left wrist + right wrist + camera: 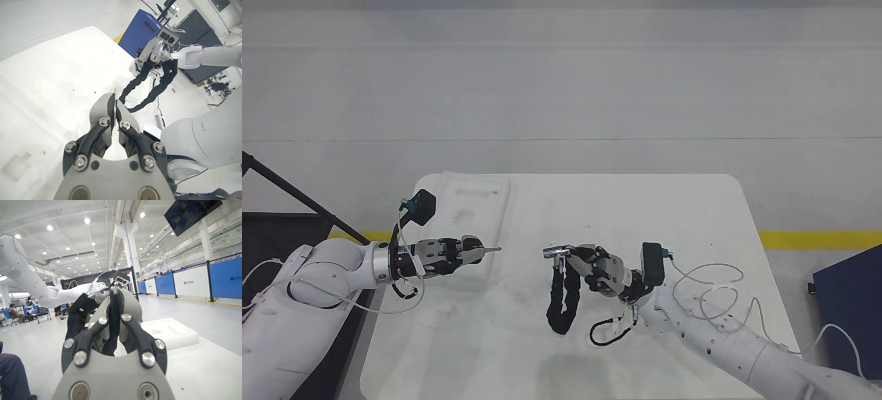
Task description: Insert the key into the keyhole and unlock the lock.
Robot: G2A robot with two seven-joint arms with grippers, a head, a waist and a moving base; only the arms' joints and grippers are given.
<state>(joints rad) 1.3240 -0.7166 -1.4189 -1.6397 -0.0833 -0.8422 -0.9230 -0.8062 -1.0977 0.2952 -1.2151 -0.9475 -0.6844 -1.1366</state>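
1. Top view: your left gripper [474, 250] sat over the left part of the desk [692, 220]. Its fingers pinched the key [490, 249], whose blade pointed toward the lock [560, 252]. Your right gripper [580, 262] faced it from the right, fingers pressed onto the lock just behind its metal head. The black sleeved chain [564, 298] hung in a loop beneath. A clear gap lay between key tip and lock head. A white foam tray [474, 195] lay at the desk's far left corner.
2. Left wrist view: the fingers [100, 111] clamped the key edge-on, its tip sticking out past them. Beyond, the lock was held off the desk with the keyhole [155, 57] facing the key, apart from it.
3. Right wrist view: the fingers [130, 304] were closed on the lock's black sleeve. The metal head showed just past their tips, and the left arm [56, 292] lay beyond it.
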